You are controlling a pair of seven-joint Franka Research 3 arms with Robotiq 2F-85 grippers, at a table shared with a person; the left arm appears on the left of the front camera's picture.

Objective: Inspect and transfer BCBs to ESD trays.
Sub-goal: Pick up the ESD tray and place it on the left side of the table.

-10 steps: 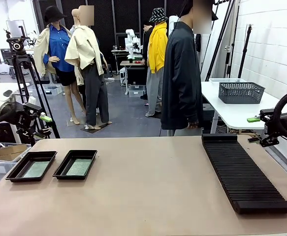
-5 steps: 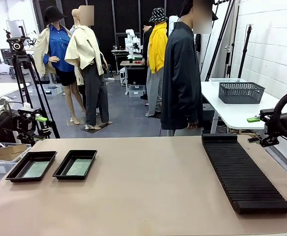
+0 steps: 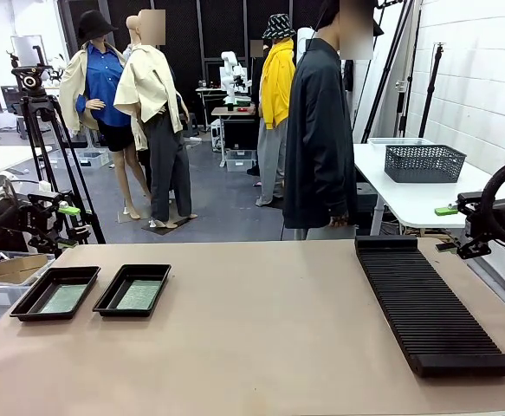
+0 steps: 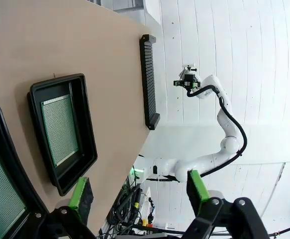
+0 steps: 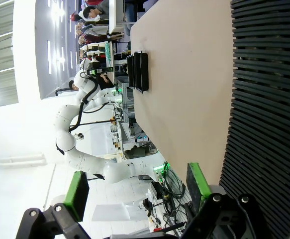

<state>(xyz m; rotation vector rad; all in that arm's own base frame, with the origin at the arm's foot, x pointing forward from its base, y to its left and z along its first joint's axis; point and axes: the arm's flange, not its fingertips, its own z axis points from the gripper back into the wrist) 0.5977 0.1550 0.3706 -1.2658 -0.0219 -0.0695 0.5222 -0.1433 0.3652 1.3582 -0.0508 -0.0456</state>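
Both trays each hold a BCB, rack bare; transfer looks done; left tool and right tool spread, empty

Bright even indoor light; wrist views overexposed and bent at edges.

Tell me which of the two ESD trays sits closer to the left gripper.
The outer ESD tray, nearest the table's left edge, is closer to the open left gripper hanging off that side. The inner ESD tray lies toward the table's middle.
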